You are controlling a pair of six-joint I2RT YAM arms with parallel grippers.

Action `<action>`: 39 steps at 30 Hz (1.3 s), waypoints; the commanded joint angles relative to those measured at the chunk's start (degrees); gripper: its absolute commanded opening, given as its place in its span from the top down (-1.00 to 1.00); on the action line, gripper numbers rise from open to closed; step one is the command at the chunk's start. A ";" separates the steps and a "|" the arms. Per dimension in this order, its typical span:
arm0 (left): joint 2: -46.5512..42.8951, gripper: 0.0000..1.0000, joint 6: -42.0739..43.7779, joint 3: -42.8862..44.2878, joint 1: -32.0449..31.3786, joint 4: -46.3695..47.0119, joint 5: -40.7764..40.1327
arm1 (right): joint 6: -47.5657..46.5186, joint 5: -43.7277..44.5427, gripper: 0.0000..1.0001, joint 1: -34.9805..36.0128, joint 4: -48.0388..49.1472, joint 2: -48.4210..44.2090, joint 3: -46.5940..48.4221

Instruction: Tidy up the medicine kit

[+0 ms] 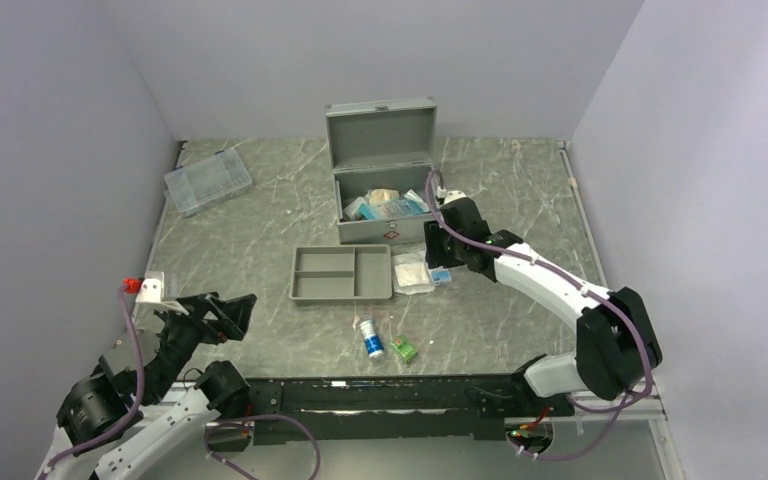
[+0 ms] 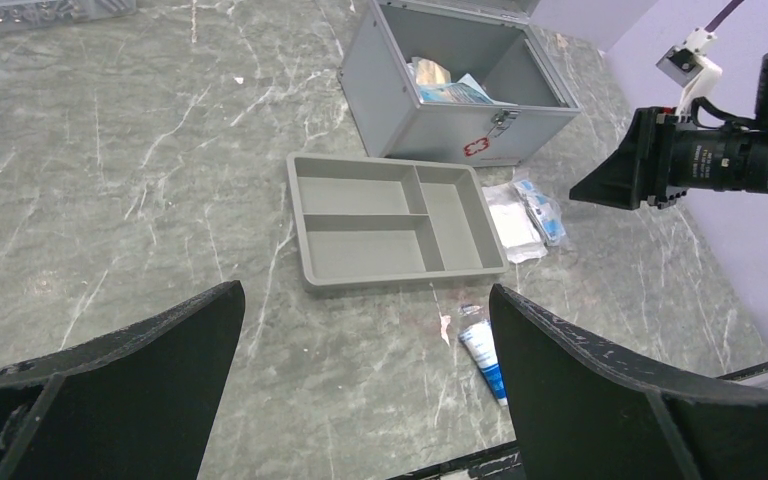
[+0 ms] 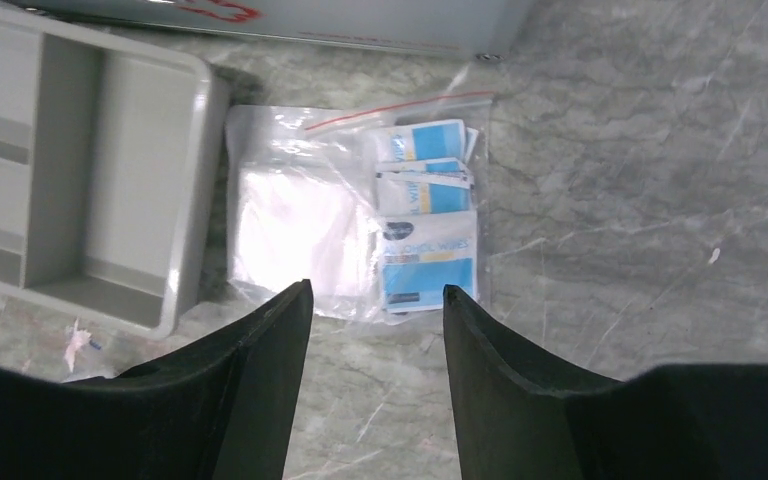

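The medicine kit (image 1: 380, 140) stands toward the back of the marbled surface (image 1: 260, 230), its lid upright and open, with packets showing inside. Just in front of the kit lies a grey divided tray (image 1: 341, 273). Beside that tray, in front of the kit's right corner, are two overlapping clear bags, one (image 3: 355, 220) of wipe sachets and one of white pads. The right gripper (image 3: 377, 290) hangs over these bags, jaws apart, with nothing clamped between them. Further forward of the kit lie a small white-and-blue tube (image 1: 371, 338) and a green packet (image 1: 403, 349). A clear compartment box (image 1: 207, 180) sits well to the kit's left. The left gripper (image 1: 232, 314), far forward-left of the kit, has its jaws spread wide and holds nothing.
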 commanded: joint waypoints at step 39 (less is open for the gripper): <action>0.61 -0.99 0.30 0.86 -0.11 1.40 0.10 | -1.20 -8.39 1.00 -7.20 6.09 2.06 -2.68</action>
